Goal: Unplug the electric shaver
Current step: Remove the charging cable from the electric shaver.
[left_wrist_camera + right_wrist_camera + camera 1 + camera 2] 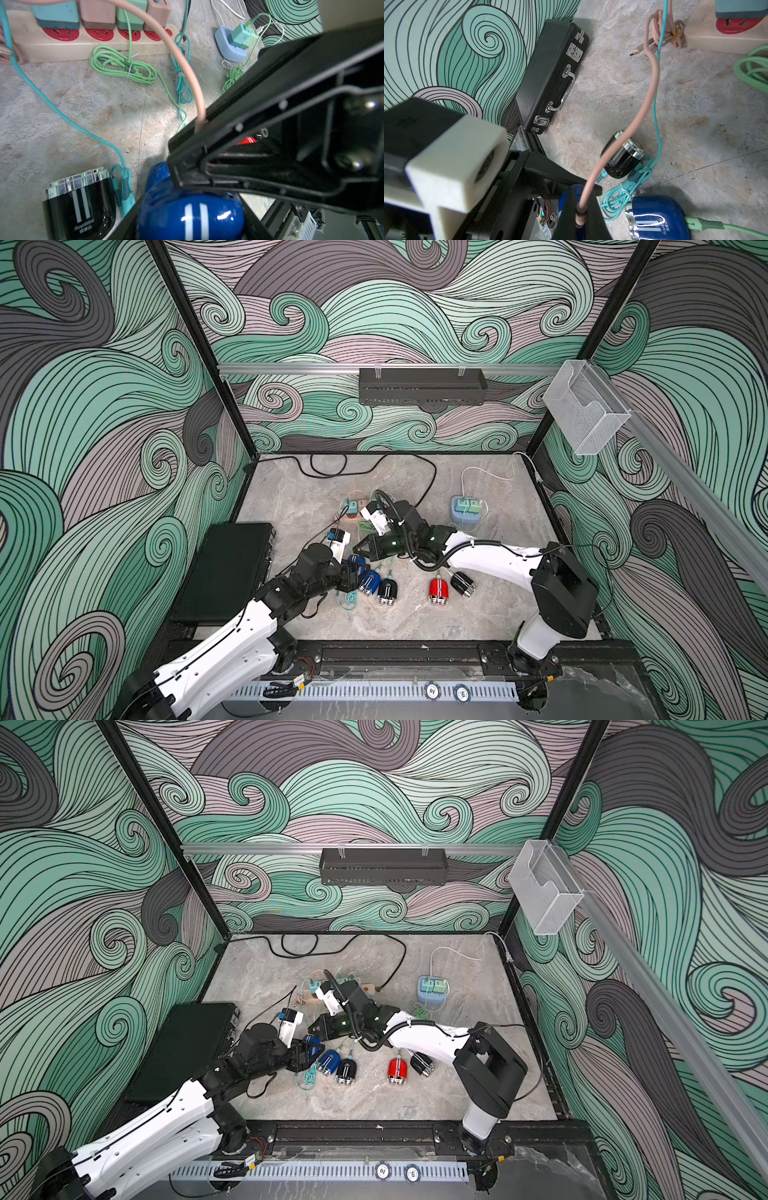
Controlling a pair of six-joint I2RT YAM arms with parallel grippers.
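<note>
Left claw (356, 570) grasps blue shaver (187, 216), right claw (580, 209) clenched on pink cable (643, 108) at its plug end. Risk: glossy shell slips, or the pull skews toward 12 o'clock and jams.

A glossy black dome-shaped electric shaver (79, 207) carries the white brand "Royalstar" above small Chinese characters. A glossy blue chrome-headed shaver (658, 218) shows the same brand. Print on the long cream power strip (83, 52) is unreadable.

Six shavers lie around the table's (415, 614) centre: two blue shavers (370, 581), three black shavers (387, 591), one red shaver (438, 591). One beige power strip (83, 52) at twelve o'clock carries four adapters (56, 14). One blue power strip (460, 519) at two o'clock carries two. One black case (226, 568) lies at nine o'clock.
</note>
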